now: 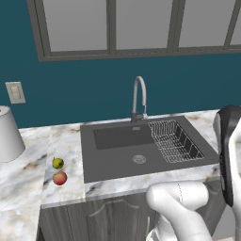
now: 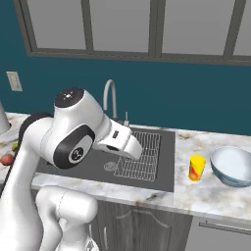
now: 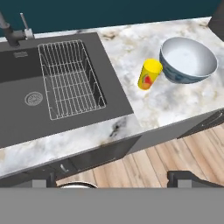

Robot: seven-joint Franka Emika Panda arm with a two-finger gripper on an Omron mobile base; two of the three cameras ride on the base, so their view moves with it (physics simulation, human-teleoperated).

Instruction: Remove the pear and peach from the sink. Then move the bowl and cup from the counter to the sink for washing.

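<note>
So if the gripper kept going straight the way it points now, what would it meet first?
Probably the counter just in front of the cup, near its front edge; depth is unclear. The open gripper has nothing nearer in its line.

The white arm rose from the base, bent at a dark-jointed elbow, and reached forward and to the right, its forearm angled downward. In the hand view the gripper showed two dark fingertips set wide apart, the jaws fully spread with nothing held between them.
</note>
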